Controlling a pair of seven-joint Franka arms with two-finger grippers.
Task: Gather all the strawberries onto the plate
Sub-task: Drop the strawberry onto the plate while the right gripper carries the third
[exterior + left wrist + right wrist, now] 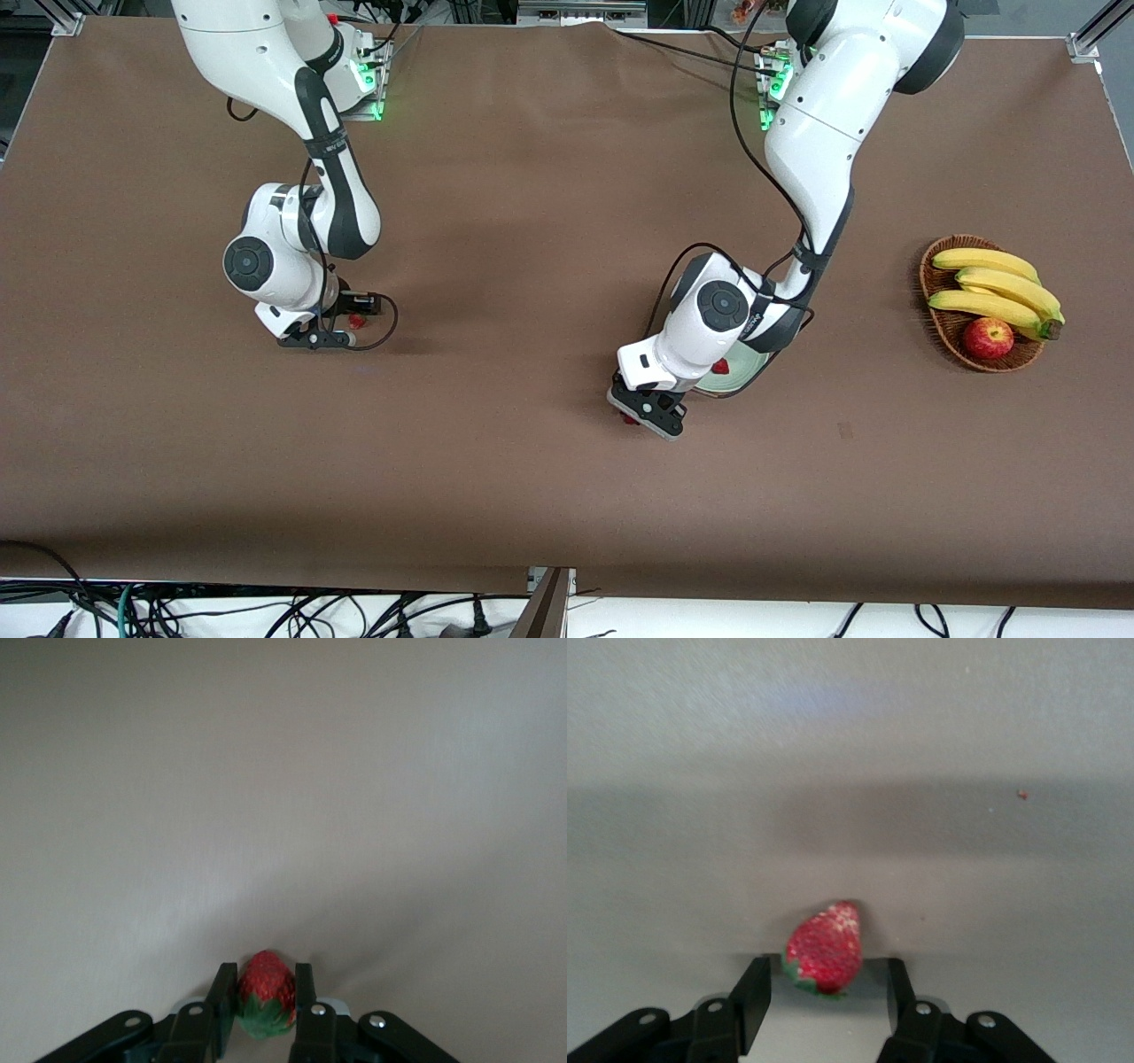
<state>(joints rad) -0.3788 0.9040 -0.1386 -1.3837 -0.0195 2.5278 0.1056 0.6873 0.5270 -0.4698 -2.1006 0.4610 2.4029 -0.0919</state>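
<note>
One strawberry [266,990] is pinched between the pads of my left gripper [266,981], which is shut on it low over the table. In the front view that gripper [644,415] is beside the mint-green plate [749,374], on the side nearer the front camera, with the berry [631,419] peeking out under it. The left arm hides most of the plate; a second strawberry [721,365] lies in it. Toward the right arm's end, a third strawberry [825,950] lies on the table between the fingertips of my open right gripper [826,979], with gaps on both sides [357,319].
A brown woven basket [930,275] with bananas [997,283] and a red apple [988,338] stands at the left arm's end of the table. The brown tabletop [532,266] stretches between the two arms.
</note>
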